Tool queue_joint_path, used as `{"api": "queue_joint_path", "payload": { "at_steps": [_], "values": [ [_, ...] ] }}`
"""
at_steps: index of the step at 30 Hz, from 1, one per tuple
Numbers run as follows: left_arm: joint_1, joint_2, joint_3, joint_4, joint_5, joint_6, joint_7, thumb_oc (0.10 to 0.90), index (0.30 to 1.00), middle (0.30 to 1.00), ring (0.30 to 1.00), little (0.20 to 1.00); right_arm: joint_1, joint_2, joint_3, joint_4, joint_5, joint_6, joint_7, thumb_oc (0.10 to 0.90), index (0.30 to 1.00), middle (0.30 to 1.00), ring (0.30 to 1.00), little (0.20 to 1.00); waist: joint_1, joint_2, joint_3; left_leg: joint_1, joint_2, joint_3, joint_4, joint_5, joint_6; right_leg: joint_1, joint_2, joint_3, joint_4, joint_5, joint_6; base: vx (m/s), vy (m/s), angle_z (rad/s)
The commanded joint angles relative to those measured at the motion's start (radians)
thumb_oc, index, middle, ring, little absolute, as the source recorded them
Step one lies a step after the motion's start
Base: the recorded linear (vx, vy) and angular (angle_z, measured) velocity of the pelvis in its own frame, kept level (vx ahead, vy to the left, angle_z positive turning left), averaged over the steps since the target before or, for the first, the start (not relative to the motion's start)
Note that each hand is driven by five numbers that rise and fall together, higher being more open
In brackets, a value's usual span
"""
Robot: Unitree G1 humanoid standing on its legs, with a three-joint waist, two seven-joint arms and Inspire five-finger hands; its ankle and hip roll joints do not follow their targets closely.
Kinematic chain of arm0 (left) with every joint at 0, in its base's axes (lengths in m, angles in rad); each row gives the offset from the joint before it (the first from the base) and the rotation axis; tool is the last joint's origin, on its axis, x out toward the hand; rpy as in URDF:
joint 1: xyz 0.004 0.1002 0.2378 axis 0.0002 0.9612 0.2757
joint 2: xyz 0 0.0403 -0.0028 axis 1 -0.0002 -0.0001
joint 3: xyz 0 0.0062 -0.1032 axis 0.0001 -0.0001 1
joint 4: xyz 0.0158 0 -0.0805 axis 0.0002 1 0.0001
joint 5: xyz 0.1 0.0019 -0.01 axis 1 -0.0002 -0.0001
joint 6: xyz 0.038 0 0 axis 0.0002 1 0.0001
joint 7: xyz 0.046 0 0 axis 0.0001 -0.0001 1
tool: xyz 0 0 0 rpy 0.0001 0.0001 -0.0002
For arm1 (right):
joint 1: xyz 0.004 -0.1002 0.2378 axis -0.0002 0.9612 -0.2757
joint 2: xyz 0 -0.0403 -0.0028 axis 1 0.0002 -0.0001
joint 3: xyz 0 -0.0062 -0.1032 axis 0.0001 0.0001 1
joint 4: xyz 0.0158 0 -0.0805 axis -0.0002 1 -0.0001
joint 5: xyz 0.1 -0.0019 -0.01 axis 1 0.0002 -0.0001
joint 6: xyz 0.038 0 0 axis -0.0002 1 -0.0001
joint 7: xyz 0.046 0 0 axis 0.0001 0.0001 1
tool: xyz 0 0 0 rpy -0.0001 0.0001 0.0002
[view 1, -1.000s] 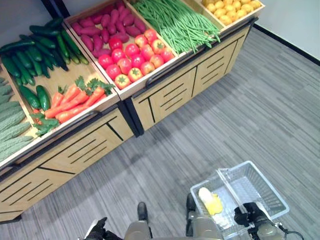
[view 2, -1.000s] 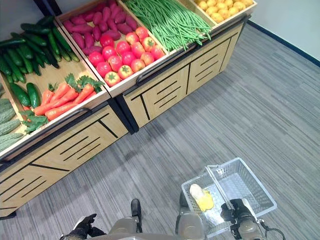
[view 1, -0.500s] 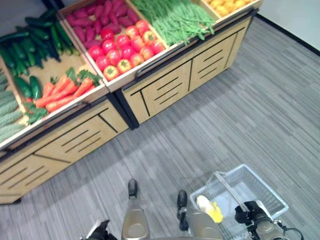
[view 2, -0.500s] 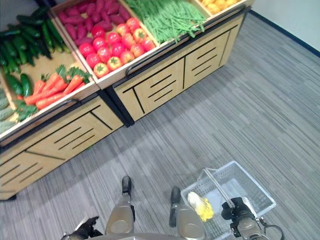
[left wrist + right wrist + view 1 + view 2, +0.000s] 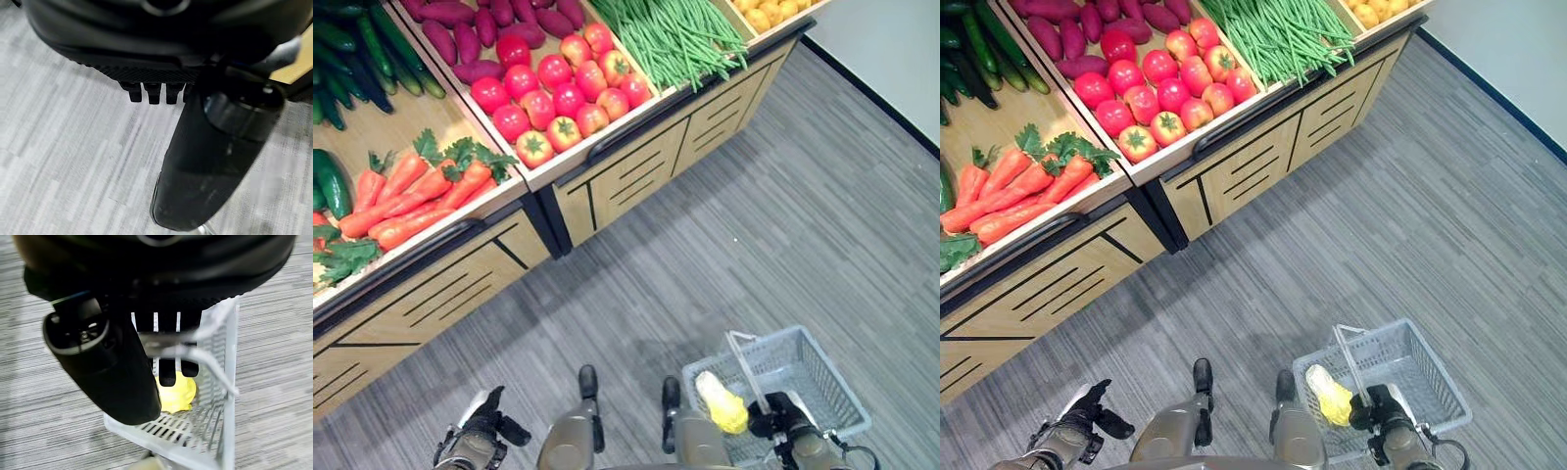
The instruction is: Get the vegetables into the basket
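One corn cob lies in the basket; right hand grips its handle, left hand is open, holding nothing.

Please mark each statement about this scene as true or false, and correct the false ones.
1. The right hand holds the handle of the basket. True.
2. The basket is empty. False: a corn cob lies in it.
3. The left hand holds a carrot. False: it holds nothing.
4. The carrots lie beside the tomatoes on the stand. True.
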Motion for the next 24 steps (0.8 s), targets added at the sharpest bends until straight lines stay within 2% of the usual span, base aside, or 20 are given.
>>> {"api": "queue_joint_path", "payload": {
  "at_steps": [1, 10, 15, 19, 22, 24],
  "values": [
    [0.09, -0.003, 0.021, 0.003, 0.028, 0.003, 0.011, 0.9, 1.0, 1.0, 1.0, 1.0, 0.03, -0.06, 0.022, -0.023, -0.002, -0.006, -0.02, 0.4, 0.3, 0.3, 0.3, 0.3, -0.008, -0.022, -0.003, -0.054, 0.064, -0.021, 0.071, -0.041, -0.06, 0.091, -0.079, 0.015, 0.003, 0.186, 0.08, 0.03, 0.042, -0.02],
    [0.088, -0.011, 0.016, -0.001, 0.028, -0.003, 0.012, 0.9, 1.0, 1.0, 1.0, 1.0, 0.033, -0.048, 0.04, -0.018, -0.015, -0.008, -0.015, 0.4, 0.3, 0.3, 0.3, 0.3, -0.017, -0.015, -0.024, -0.009, 0.051, -0.014, 0.01, -0.026, -0.058, 0.094, -0.085, 0.013, 0.006, 0.211, 0.092, 0.02, 0.02, -0.01],
    [0.092, -0.015, 0.011, -0.005, 0.028, -0.007, 0.008, 0.9, 1.0, 1.0, 1.0, 1.0, 0.032, -0.052, 0.048, -0.023, -0.02, -0.01, -0.01, 0.4, 0.3, 0.3, 0.3, 0.3, -0.017, -0.023, -0.028, -0.011, 0.037, -0.017, 0.02, -0.037, -0.053, 0.104, -0.095, 0.012, -0.005, 0.247, 0.103, 0.0, 0.0, 0.0],
    [0.089, -0.012, 0.012, -0.01, 0.017, -0.008, 0.004, 0.9, 1.0, 1.0, 1.0, 1.0, 0.028, -0.055, 0.047, -0.026, -0.02, -0.007, -0.008, 0.4, 0.3, 0.3, 0.3, 0.3, -0.012, -0.028, -0.028, -0.017, 0.023, -0.02, 0.037, -0.056, -0.042, 0.104, -0.106, 0.021, 0.005, 0.304, 0.112, 0.02, 0.05, 0.01],
    [0.09, -0.005, 0.022, -0.024, -0.004, -0.012, 0.004, 0.9, 1.0, 1.0, 1.0, 1.0, 0.02, -0.06, 0.052, -0.021, -0.022, -0.003, -0.001, 0.4, 0.3, 0.3, 0.3, 0.3, -0.003, -0.021, -0.023, -0.01, 0.012, -0.032, 0.034, -0.061, -0.027, 0.089, -0.106, 0.028, 0.061, 0.347, 0.108, 0.04, 0.121, 0.01],
    [0.088, -0.003, 0.026, -0.029, -0.011, -0.013, 0.003, 0.9, 1.0, 1.0, 1.0, 1.0, 0.013, -0.061, 0.056, -0.025, -0.021, -0.004, -0.002, 0.4, 0.3, 0.3, 0.3, 0.3, 0.002, -0.014, -0.018, -0.003, 0.012, -0.034, 0.029, -0.063, -0.019, 0.071, -0.101, 0.022, 0.11, 0.339, 0.104, 0.05, 0.151, 0.0]
  ]
}}
